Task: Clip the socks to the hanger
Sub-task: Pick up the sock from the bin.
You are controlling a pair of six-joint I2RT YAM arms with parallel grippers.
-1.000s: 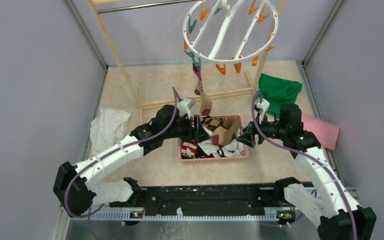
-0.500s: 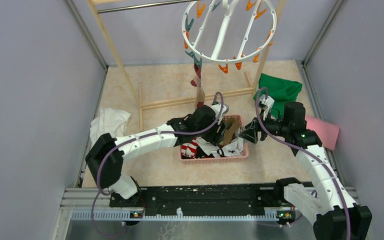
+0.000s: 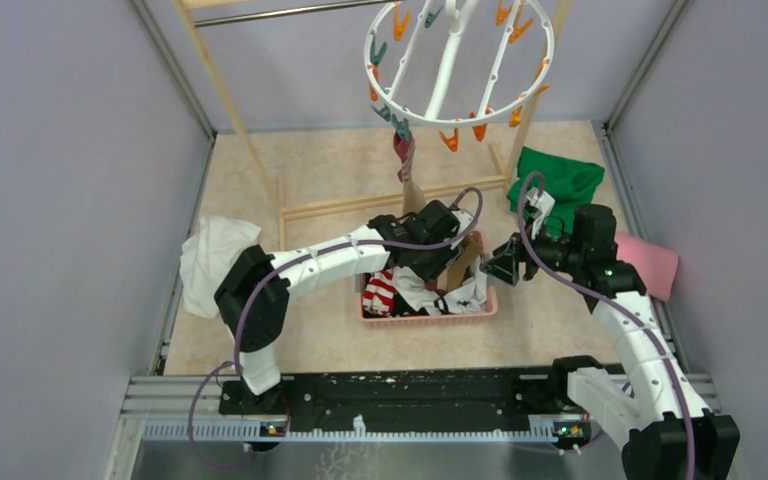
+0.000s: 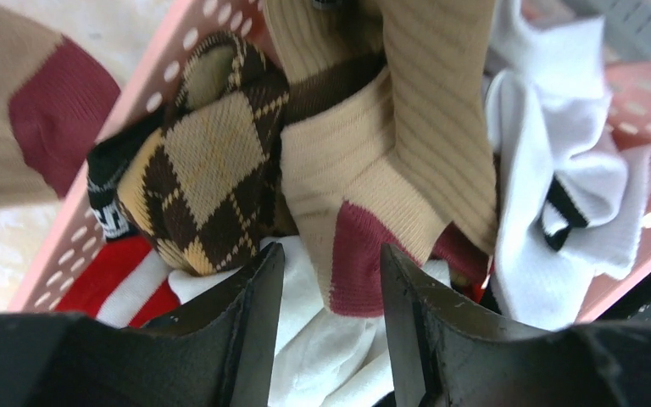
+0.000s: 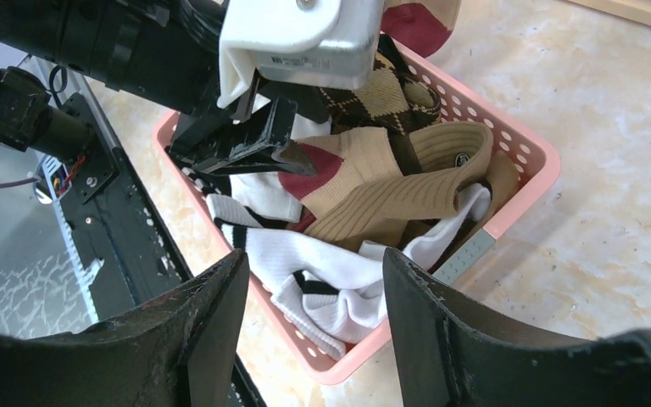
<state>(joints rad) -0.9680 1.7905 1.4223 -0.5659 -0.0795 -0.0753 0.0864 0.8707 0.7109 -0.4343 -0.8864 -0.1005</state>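
Three plain grey walls (image 3: 60,200) close in a beige, stone-patterned table (image 3: 290,170). At the back, a wooden rack (image 3: 225,95) carries the white hanger (image 3: 449,65), and one sock (image 3: 405,160) hangs from a peg on its ring. The other socks (image 3: 430,290) lie heaped in a pink basket (image 3: 425,318) in the middle. The left gripper (image 4: 331,250) is low over the heap with its jaws apart. The maroon toe of a tan sock (image 4: 364,203) lies just beyond the gap, not pinched. The right gripper (image 5: 314,259) hangs near the basket's right end, its jaws also apart and holding nothing.
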